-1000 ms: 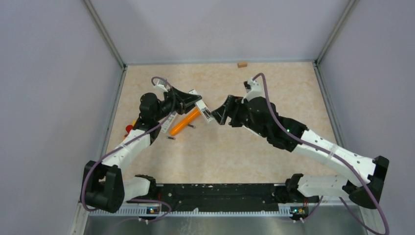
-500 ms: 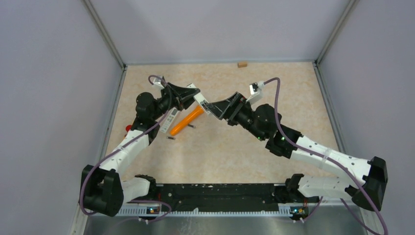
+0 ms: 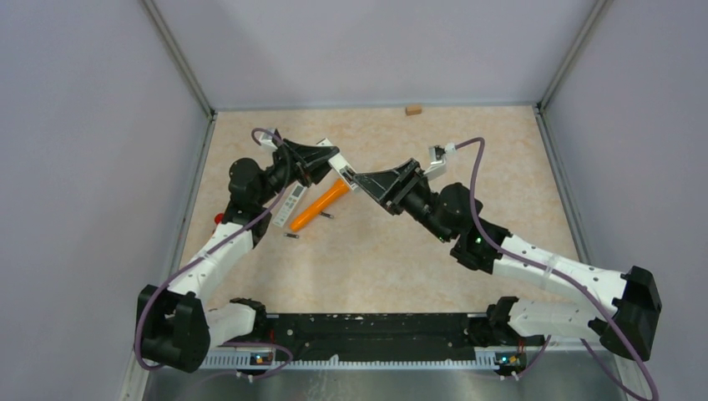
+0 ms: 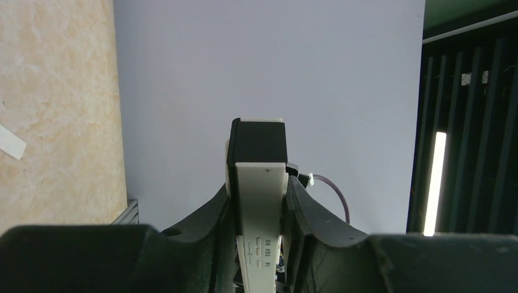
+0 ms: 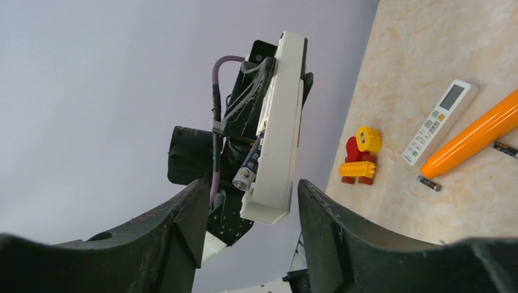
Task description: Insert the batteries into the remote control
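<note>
While left gripper (image 4: 259, 194) pinches the remote control (image 5: 280, 122) aloft, right gripper (image 5: 250, 198) stands spread astride its end; battery (image 5: 246, 170) looks half-seated, next likely needs pressing flat.

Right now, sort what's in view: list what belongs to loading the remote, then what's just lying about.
For the job:
white remote, held in the left gripper
battery seated in it
two loose batteries on the table

Lying about:
orange tube
second remote, flat on the table
toy blocks, red and yellow
brown block by the far wall
</note>
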Controlling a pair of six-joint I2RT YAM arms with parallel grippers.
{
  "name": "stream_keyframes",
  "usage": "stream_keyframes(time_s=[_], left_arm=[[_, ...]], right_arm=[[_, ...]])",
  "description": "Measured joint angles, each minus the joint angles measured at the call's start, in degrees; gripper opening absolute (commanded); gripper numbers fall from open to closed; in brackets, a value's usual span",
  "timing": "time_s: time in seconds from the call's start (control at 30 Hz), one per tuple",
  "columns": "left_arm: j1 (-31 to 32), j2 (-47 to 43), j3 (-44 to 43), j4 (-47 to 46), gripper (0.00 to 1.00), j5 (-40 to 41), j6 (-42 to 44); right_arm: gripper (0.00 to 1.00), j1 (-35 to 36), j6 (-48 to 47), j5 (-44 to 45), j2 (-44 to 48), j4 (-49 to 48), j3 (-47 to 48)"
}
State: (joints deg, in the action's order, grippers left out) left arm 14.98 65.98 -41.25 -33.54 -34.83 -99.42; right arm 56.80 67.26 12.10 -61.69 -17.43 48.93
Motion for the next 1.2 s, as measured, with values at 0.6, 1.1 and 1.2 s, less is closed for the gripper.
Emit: stream_keyframes(time_s=[0.6, 1.1, 1.2], left_arm=[[0.07, -0.24, 0.00, -2.08, 0.00, 0.00, -0.79], [0.33, -1.62, -0.02, -0.98, 0.00, -0.39, 4.94], [0.33, -1.92, -0.42, 0.24, 0.00, -0.96, 7.32]], right_arm=[[0.40, -1.97, 8.41, -3.23, -1.57, -4.35, -2.54], [0.83, -2.47, 6.88, -4.48, -2.97, -1.25, -1.68], [0.81, -2.58, 5.11, -5.18, -2.91, -1.84, -1.68]])
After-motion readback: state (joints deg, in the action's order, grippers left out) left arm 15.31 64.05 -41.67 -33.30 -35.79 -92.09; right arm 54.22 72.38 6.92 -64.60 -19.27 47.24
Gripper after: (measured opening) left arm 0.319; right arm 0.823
